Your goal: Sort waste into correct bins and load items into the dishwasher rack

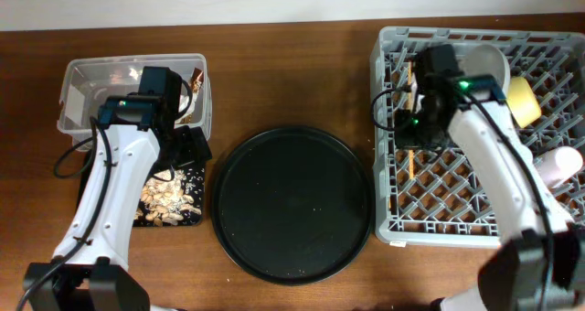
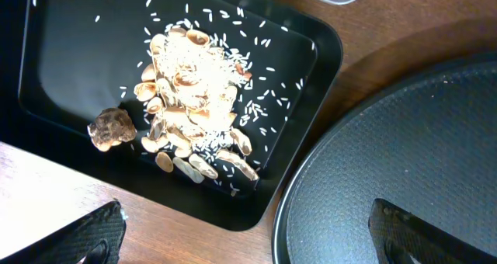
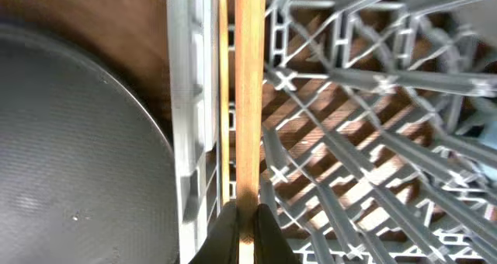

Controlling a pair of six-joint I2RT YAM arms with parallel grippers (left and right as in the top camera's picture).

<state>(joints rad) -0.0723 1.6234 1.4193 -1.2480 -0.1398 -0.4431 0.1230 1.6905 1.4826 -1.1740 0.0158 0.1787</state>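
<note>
Overhead: 1 dishwasher rack (image 1: 475,210) is sitting at R, 1 round black tray (image 1: 292,204) mid-table, and 1 clear tub (image 1: 82,78) w/ 1 flat black tray (image 1: 197,215) in front of it at L. The rack is holding 1 plate (image 1: 480,59), 1 yellow bowl (image 1: 524,101) and 1 pink cup (image 1: 559,165), all toward its far and R sides. The left arm (image 1: 119,183) is hanging where tub meets flat tray, and the right arm (image 1: 494,155) over the rack's L part. The round tray is lying just beside both neighbours; bare table (image 1: 292,73) is showing behind it.

Left wrist: the left gripper (image 2: 248,225) is standing wide open, gripping nothing, above the flat tray's corner and the round tray's rim. 1 heap of food scraps (image 2: 194,101), rice plus pale nut-like bits w/ 1 brown lump (image 2: 111,130), is lying mid-tray; the tray's L part is showing bare.

Right wrist: the right gripper (image 3: 247,233) is pinching 1 wooden chopstick (image 3: 248,101), fingers closed tight on it, just inside the rack's L wall. A thinner 2nd stick (image 3: 224,101) is showing alongside.
</note>
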